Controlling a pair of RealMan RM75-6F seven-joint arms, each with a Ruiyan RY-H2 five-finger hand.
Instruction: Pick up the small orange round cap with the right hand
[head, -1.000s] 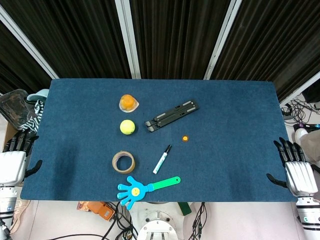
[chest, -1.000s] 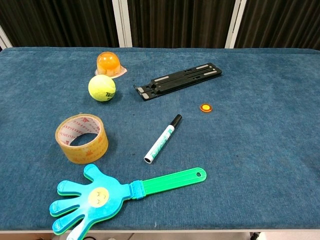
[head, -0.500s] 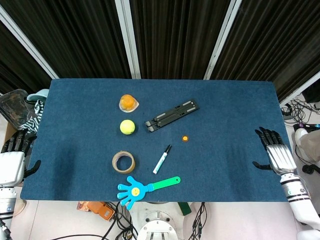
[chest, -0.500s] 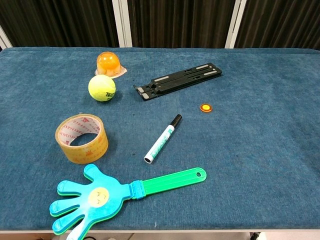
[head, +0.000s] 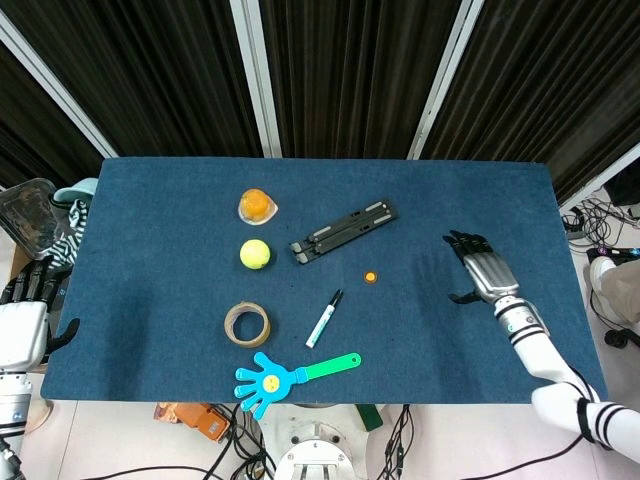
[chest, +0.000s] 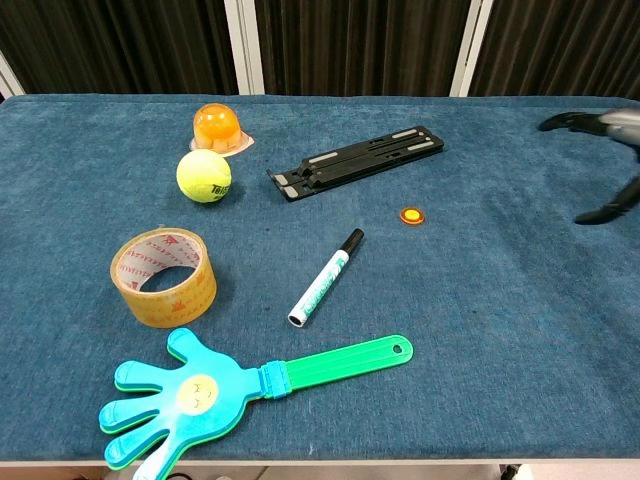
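The small orange round cap (head: 370, 276) (chest: 411, 215) lies flat on the blue table, right of the marker and below the black stand. My right hand (head: 481, 268) (chest: 606, 150) hovers over the table to the right of the cap, well apart from it, fingers spread and holding nothing. Only its fingertips show at the right edge of the chest view. My left hand (head: 28, 310) stays off the table's left edge, fingers apart and empty.
A black folding stand (head: 344, 230), a white marker (head: 324, 318), a tennis ball (head: 255, 254), an orange jelly cup (head: 257, 206), a tape roll (head: 247, 325) and a blue-green hand clapper (head: 290, 375) lie left of the cap. Bare cloth (head: 450, 220) separates cap and right hand.
My right hand has swung from beyond the table's right edge inward and down over the table, toward the cap. The left hand and all objects have stayed put.
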